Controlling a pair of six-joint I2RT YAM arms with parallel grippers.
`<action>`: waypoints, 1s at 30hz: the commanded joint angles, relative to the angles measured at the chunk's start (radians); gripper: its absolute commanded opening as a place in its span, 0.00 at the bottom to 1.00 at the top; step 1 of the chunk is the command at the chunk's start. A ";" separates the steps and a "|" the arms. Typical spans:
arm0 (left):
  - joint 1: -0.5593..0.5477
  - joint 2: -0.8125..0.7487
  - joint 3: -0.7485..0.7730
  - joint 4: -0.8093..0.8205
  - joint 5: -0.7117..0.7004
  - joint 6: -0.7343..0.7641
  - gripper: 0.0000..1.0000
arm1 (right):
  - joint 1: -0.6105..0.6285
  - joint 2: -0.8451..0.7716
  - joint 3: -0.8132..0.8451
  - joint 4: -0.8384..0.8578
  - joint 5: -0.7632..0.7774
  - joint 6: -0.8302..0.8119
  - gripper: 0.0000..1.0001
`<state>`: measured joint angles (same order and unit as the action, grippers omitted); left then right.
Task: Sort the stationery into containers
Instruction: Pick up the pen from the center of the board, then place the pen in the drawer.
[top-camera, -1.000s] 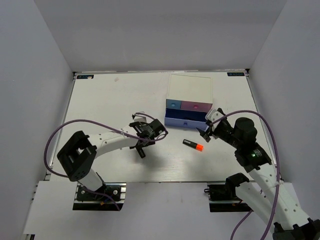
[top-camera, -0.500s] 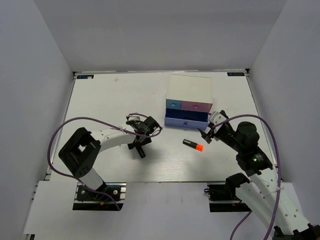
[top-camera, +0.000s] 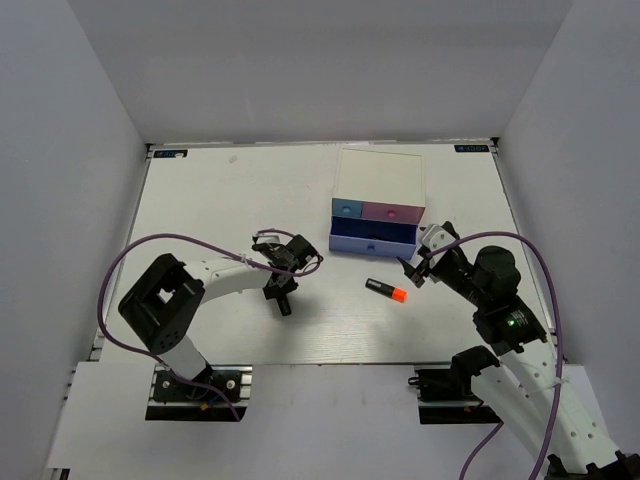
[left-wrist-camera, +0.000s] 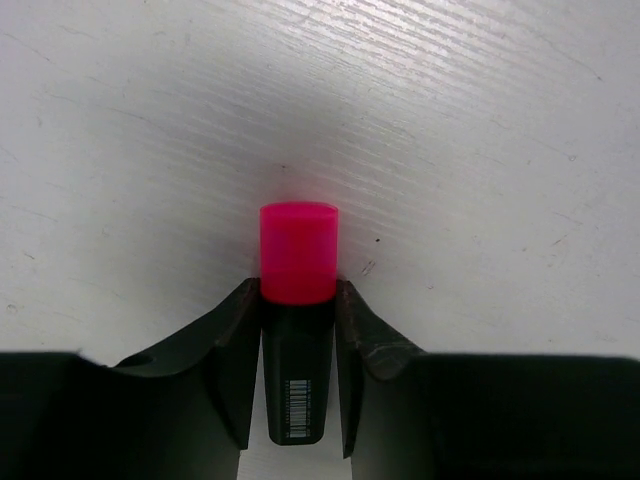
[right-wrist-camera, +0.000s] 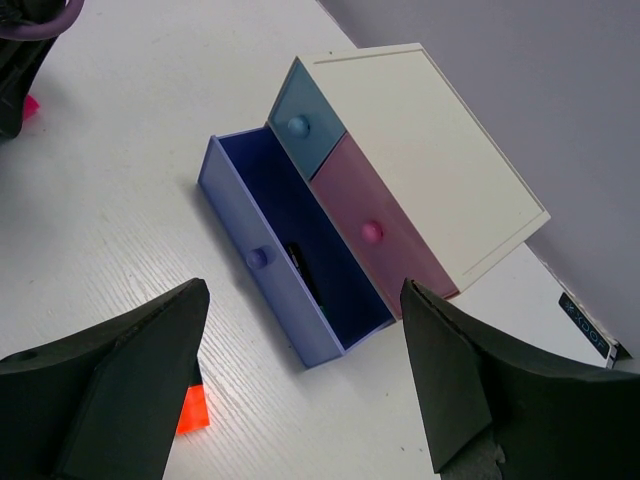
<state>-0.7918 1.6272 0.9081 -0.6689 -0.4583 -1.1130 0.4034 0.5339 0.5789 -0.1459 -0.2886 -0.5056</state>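
pink marker (left-wrist-camera: 297, 290) is clamped by the left jaws; right jaws are seen wide apart; orange marker (top-camera: 385, 291) is spotted at 6 o'clock of the open lavender drawer (right-wrist-camera: 250, 250)

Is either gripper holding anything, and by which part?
Left gripper pinches the stubby black marker with pink cap by its black body, just below the cap. Right gripper open, empty.

The left arm (top-camera: 225, 277) and right arm (top-camera: 535, 390) both wear white shells over chunky black joints. A purple cable (top-camera: 113, 278) trails off each. The right one carries a tiny green light (top-camera: 511, 321); the fingers (right-wrist-camera: 110, 380) are dark wedges.
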 joint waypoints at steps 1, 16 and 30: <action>0.005 0.013 0.003 -0.012 0.027 -0.007 0.36 | 0.000 -0.008 -0.004 0.052 0.017 0.007 0.83; -0.018 -0.210 0.116 0.367 0.434 0.896 0.00 | 0.000 -0.005 -0.013 0.066 0.029 0.004 0.83; -0.038 0.089 0.472 0.328 0.639 1.603 0.00 | 0.003 0.014 -0.022 0.081 0.063 -0.001 0.87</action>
<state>-0.8143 1.6760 1.3079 -0.3084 0.1310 0.2760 0.4034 0.5453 0.5682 -0.1192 -0.2489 -0.5064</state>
